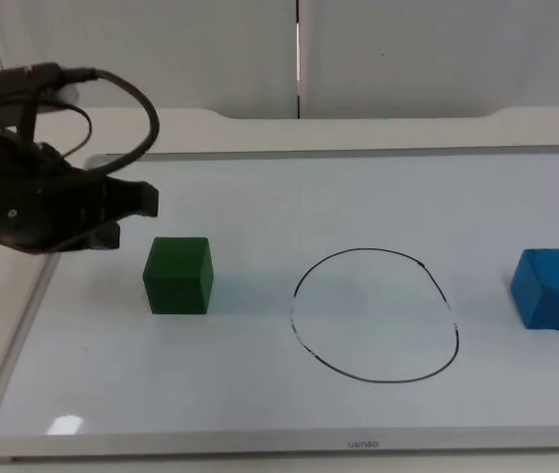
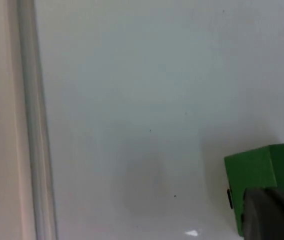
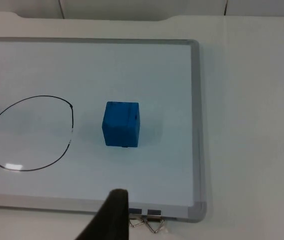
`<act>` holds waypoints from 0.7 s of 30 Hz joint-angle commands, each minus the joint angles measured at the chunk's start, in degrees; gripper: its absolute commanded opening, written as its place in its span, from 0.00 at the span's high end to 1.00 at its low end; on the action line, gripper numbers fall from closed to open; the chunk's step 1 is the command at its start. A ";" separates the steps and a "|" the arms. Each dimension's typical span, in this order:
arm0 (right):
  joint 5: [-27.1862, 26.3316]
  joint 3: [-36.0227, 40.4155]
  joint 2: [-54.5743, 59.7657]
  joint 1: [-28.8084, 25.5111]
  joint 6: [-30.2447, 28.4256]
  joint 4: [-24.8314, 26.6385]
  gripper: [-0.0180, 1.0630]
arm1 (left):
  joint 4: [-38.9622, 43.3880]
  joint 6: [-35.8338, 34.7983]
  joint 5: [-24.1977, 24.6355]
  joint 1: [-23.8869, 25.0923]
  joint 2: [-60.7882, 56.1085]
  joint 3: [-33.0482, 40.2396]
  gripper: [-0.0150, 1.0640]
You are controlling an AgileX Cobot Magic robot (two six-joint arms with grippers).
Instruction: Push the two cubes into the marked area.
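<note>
Left gripper [image 1: 131,212] low over the whiteboard [image 1: 358,187], just left of the green cube [image 1: 178,276], finger spread impossible to tell, blue cube [image 1: 553,288] right of the drawn ring [image 1: 375,315] (both cubes outside it), right arm waited.

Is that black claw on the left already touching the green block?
Apart. In the top view, a strip of white board shows between the left gripper and the green cube, which sits outside the drawn circle.
</note>
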 commanded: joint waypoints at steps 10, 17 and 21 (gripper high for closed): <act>-0.38 0.39 -0.19 0.10 0.05 -0.07 0.01 | -0.73 0.23 3.15 -0.34 7.68 -2.94 0.99; -0.38 0.39 -0.19 0.10 0.05 -0.07 0.01 | -0.73 0.72 6.19 -0.34 9.03 -3.31 0.99; -0.38 0.39 -0.19 0.10 0.05 -0.07 0.01 | -0.73 1.11 6.18 -0.64 9.06 -3.39 0.99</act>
